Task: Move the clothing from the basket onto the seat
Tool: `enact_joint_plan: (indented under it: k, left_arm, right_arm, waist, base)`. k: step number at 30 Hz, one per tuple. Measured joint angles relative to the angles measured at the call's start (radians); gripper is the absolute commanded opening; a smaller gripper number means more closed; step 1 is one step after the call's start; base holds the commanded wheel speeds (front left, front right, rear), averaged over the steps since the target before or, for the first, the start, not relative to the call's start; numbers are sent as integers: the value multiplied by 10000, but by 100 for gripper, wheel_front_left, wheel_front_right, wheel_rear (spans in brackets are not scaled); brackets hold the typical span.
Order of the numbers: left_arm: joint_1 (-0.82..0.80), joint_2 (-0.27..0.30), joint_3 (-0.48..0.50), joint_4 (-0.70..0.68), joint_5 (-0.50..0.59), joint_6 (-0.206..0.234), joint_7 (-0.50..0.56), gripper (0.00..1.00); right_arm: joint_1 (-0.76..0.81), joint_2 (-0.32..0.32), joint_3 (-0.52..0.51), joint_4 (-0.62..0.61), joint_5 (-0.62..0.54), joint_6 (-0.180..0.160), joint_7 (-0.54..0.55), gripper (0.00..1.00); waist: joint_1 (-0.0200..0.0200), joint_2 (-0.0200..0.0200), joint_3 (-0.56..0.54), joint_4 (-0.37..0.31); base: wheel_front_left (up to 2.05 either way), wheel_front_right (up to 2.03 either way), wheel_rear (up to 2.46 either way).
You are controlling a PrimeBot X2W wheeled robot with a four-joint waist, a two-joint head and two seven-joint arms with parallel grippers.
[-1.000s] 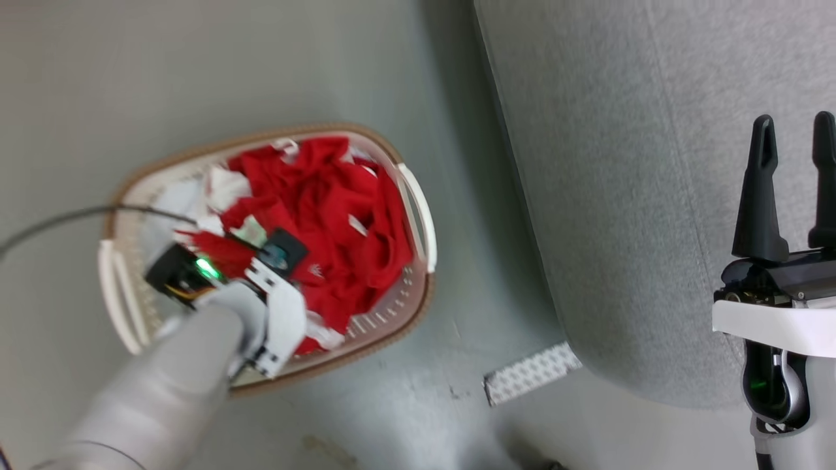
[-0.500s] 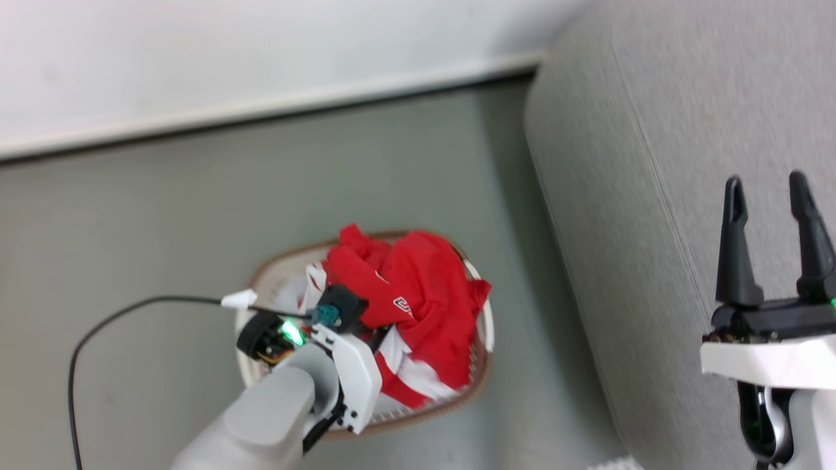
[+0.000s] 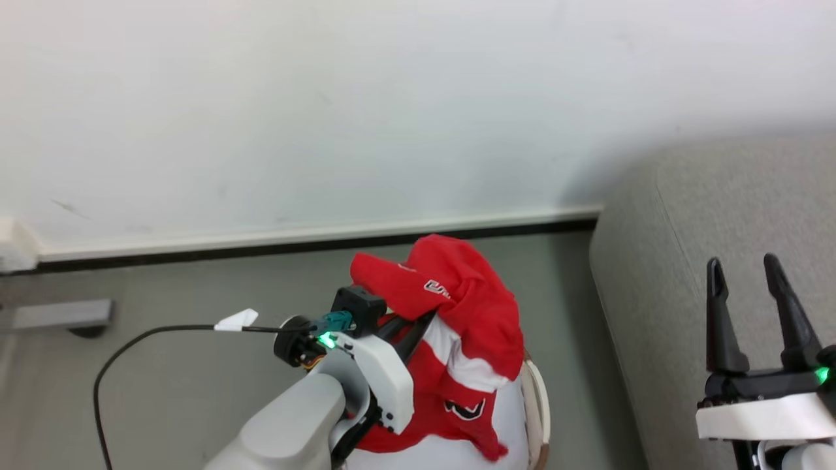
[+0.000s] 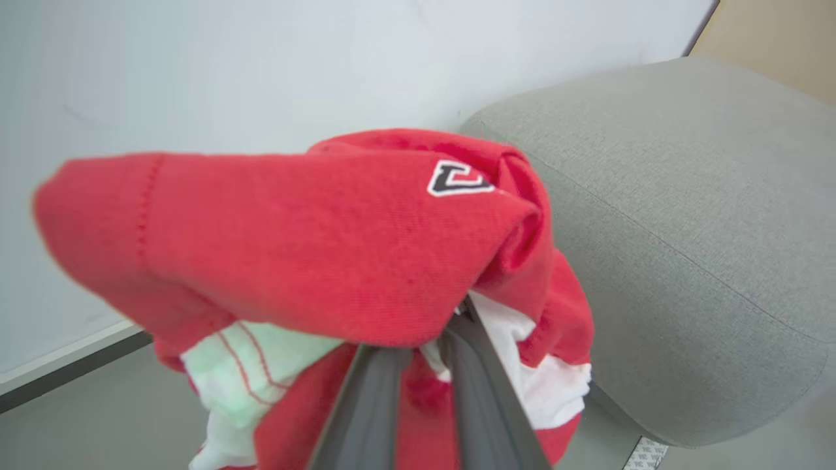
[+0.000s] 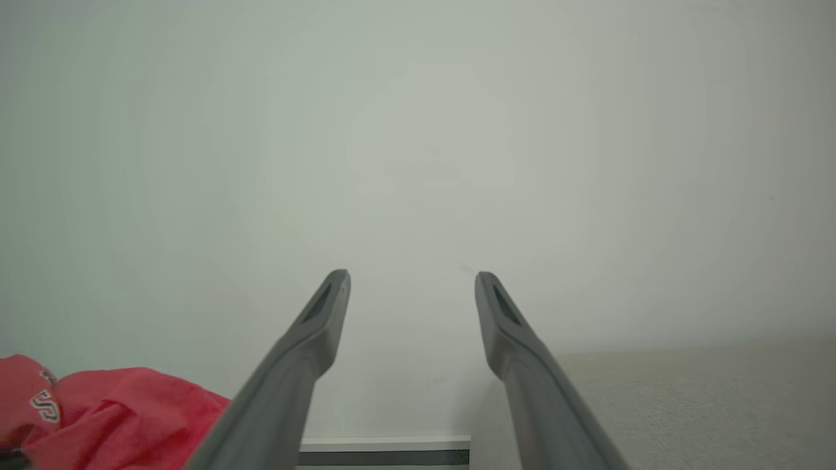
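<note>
The clothing, a red jersey (image 3: 470, 307) with white stripes, hangs bunched from my left gripper (image 3: 418, 326), which is shut on it and holds it above the basket (image 3: 539, 401). Of the basket, a white handle and a bit of brown rim show at the bottom edge of the head view. In the left wrist view the jersey (image 4: 313, 241) drapes over my two dark fingers (image 4: 372, 405). The seat, a light-grey sofa (image 3: 679, 261), stands to the right. My right gripper (image 3: 751, 274) hangs open in front of it, holding nothing, and the right wrist view shows its jaws wide apart (image 5: 411, 281).
A white wall (image 3: 326, 98) with a dark-edged skirting board runs behind the grey floor (image 3: 196, 287). A black cable (image 3: 130, 339) loops from my left wrist. A grey bracket (image 3: 59, 316) sits on the floor at far left.
The head camera has tilted up, so the wall has come into view. My left gripper has lifted the jersey up out of the basket. The right gripper stays open.
</note>
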Motion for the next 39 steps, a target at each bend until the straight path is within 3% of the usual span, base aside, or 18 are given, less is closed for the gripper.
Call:
enact_joint_plan:
  k: [10,19,25,39]
  left_arm:
    - [-88,545,564,-2439,-245,397,92,0]
    - [-654,853,869,-4265,-343,940,800,0]
    - [-657,1058,915,-4930,-405,1252,1068,0]
    - [-349,1321,894,-5392,-499,1478,1177,0]
  right_arm:
    - [668,35,497,263,443,0,0,100]
    - [1033,100,872,407,556,0,0,100]
    - [1046,100,1120,401,633,0,0,100]
    - [852,-332,1950,245,581,0,0,100]
  waist:
    - [1,0,-1181,752]
    - [2,0,-1602,979]
    - [2,0,-1653,865]
    - [3,0,-1475,603]
  base:
    - [0,0,0]
    - [0,0,0]
    - [0,0,0]
    - [0,0,0]
